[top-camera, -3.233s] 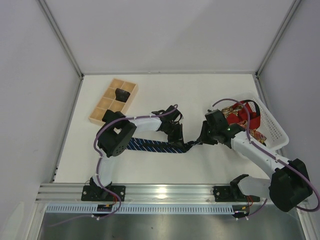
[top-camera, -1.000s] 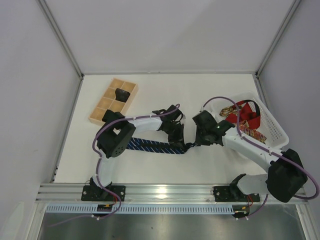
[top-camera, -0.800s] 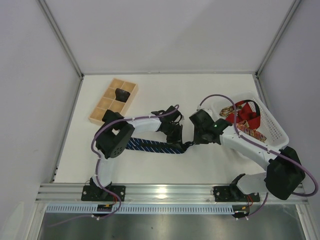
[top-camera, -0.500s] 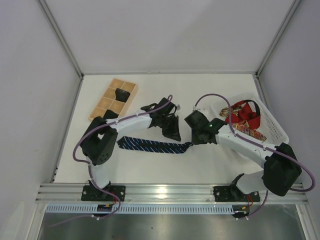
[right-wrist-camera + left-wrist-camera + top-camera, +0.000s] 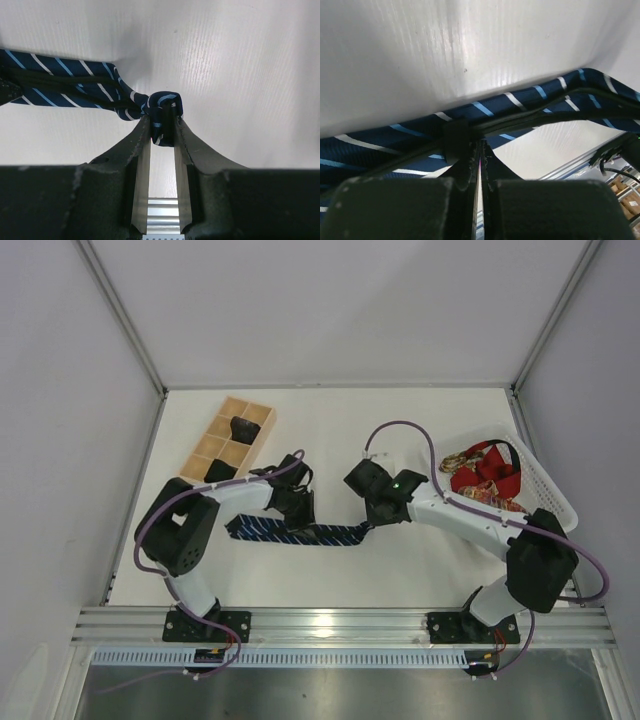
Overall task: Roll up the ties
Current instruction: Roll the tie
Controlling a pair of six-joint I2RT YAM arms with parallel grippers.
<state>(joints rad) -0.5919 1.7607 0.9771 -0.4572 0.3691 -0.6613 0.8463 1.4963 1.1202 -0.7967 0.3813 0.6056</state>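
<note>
The navy striped tie (image 5: 300, 534) lies flat across the middle of the table, back side up in the left wrist view (image 5: 520, 107). My left gripper (image 5: 297, 515) is shut empty and rests on its near edge, next to the keeper loop (image 5: 479, 150). My right gripper (image 5: 372, 523) is shut on the small folded bunch at the tie's right end (image 5: 163, 131). The rest of the tie (image 5: 65, 82) runs off to the left in that view. A red tie (image 5: 490, 465) and a gold-patterned tie (image 5: 455, 460) lie in the basket.
A white basket (image 5: 548, 492) stands at the right. A wooden compartment tray (image 5: 228, 410) at the back left holds two rolled dark bundles (image 5: 243, 428) (image 5: 220, 472). An aluminium rail (image 5: 330, 620) runs along the near edge.
Both grippers have moved left with the navy tie, and it now lies further left. The left arm's elbow has swung out to the left. The right arm has stretched away from the basket.
</note>
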